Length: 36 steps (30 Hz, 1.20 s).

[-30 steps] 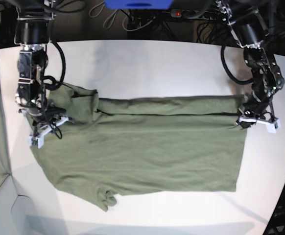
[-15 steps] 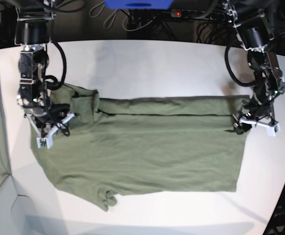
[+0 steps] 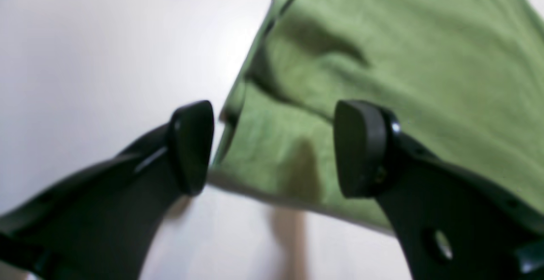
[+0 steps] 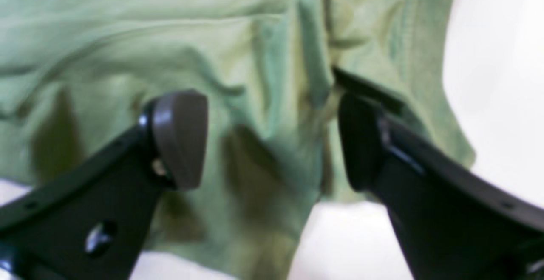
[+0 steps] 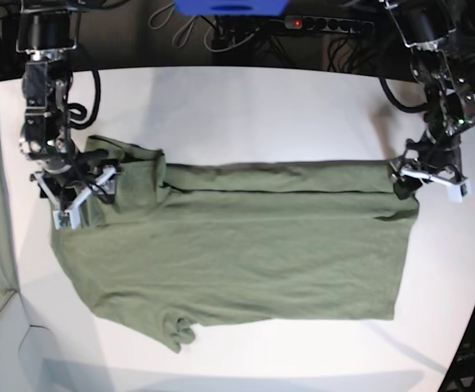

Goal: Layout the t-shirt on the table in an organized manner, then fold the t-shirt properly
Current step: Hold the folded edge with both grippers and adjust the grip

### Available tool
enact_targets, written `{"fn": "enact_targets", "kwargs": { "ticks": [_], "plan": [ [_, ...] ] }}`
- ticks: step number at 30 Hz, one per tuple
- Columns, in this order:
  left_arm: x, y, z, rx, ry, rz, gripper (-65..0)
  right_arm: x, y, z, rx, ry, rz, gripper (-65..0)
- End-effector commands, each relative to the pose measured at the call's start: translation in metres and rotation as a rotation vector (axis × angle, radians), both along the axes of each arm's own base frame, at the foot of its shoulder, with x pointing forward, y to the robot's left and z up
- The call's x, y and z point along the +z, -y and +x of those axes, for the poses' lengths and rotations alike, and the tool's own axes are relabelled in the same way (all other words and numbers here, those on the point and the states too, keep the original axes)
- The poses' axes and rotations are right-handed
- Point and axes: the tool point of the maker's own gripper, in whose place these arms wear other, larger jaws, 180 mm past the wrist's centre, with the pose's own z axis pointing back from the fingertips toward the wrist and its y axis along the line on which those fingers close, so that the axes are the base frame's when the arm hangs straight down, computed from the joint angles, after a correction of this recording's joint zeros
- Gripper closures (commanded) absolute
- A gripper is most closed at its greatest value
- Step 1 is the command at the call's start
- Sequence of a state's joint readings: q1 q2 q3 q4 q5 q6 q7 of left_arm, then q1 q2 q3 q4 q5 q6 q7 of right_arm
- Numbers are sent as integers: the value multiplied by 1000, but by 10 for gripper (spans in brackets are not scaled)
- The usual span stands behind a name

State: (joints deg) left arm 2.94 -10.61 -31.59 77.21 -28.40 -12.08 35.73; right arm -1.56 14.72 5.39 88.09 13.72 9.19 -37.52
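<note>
- t-shirt (image 5: 246, 245) flat on white counter (image 5: 254, 106), top edge folded over
- left hand (image 5: 430, 183) open at hem corner
- right hand (image 5: 81, 198) open over sleeve
- cables (image 5: 221, 33) behind counter

Bright, even light from overhead fills the base view, washing the white table (image 5: 246, 106) almost to glare at its middle, and the t-shirt (image 5: 246, 245) throws only a thin dark shadow along its folded upper edge; the table's rim bows at the corners, as through a wide lens. Both wrist views are soft and out of focus, the cloth's creases smeared and the black fingers (image 3: 191, 144) fuzzy at their edges. Under them lie blurred brownish shadows on cloth and tabletop, and one right finger pad (image 4: 180, 135) catches a pale grey sheen.
</note>
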Motion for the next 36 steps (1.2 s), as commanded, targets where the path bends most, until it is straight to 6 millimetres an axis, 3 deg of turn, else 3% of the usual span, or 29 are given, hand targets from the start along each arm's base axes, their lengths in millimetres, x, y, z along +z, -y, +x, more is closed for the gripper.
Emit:
{"fn": "enact_targets", "kwargs": {
  "ticks": [1,5,10,15,20,26,32,33,36],
  "plan": [
    [13,-7,9,3,46,16,-433,19,8,8,-8,63,-20,-494],
    [10,-7,10,4,39,15,-433,30,12,2,-14,89,-29,-493],
    [13,-5,15,-4,46,18,-433,50,31,-6,-61,139,-53,-493],
    [-11,-5,9,15,-12,-18,-431,69,56,-17,-129,182,-80,-496],
    [-27,-5,3,25,-55,-44,-427,69,72,-23,-167,178,-92,-497],
    [-28,-6,2,28,-55,-45,-211,30,81,-35,-202,75,-67,-494],
    [-27,-5,3,26,-54,-44,-24,10,88,-35,-230,27,-45,-492],
    [-28,-6,3,28,-54,-45,0,7,88,-36,-232,20,-43,-492],
    [-28,-6,3,28,-54,-45,-7,11,90,-31,-233,67,-47,-492]
  ]
}}
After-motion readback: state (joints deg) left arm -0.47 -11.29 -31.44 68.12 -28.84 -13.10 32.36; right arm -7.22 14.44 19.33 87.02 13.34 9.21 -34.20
